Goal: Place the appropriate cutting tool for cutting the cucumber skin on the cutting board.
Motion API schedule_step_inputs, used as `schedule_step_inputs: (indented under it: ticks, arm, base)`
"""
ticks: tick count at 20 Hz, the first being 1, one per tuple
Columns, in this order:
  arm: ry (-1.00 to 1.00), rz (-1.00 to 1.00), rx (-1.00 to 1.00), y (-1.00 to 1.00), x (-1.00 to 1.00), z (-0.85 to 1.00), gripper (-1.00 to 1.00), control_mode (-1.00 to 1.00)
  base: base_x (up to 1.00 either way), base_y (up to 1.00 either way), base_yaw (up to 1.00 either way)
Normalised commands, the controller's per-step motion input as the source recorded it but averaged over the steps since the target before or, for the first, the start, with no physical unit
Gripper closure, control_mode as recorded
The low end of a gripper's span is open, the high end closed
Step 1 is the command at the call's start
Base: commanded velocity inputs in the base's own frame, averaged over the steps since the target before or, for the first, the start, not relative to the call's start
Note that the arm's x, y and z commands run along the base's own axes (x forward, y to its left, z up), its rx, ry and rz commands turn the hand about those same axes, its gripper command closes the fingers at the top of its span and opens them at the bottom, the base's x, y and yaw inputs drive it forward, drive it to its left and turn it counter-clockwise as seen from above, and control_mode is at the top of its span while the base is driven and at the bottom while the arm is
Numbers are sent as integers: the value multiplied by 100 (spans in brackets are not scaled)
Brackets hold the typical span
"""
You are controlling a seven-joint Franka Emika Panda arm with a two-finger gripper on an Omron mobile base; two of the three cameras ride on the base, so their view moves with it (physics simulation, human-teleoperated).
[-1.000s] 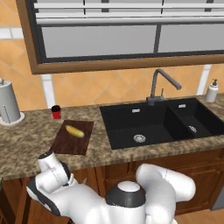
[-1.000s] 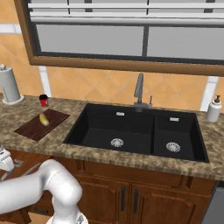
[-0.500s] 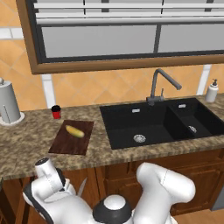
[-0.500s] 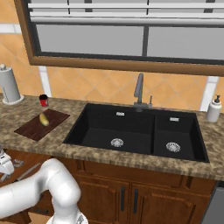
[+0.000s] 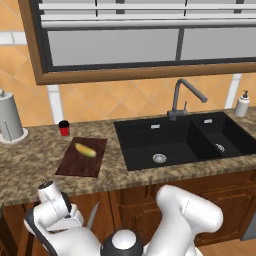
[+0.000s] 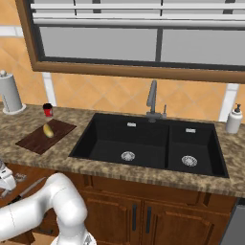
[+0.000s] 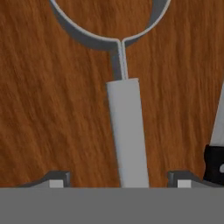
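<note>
One peeler (image 7: 126,131) lengthwise between claw (image 7: 118,177) tips (loop-head far).

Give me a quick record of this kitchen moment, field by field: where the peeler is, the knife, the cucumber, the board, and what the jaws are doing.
peeler: lies on brown wood, handle between the fingertips, looped head away from the hand
gripper: low over the handle, jaws apart either side, no contact visible
knife: beside the peeler, black handle at the frame edge
cucumber: on the cutting board
cutting board: on the counter left of the sink
</note>
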Motion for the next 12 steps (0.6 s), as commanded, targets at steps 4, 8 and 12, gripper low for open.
schedule_step_inputs:
  ticks: [4,8,12]
  arm:
    - [0,0,0,0,-60,-59,100,-100]
    - [0,0,0,-1,-48,-52,100,-100]
    - [-4,0,5,-10,0,31,100,-100]
  base:
    - [0,0,0]
    - [0,0,0]
    - [0,0,0]
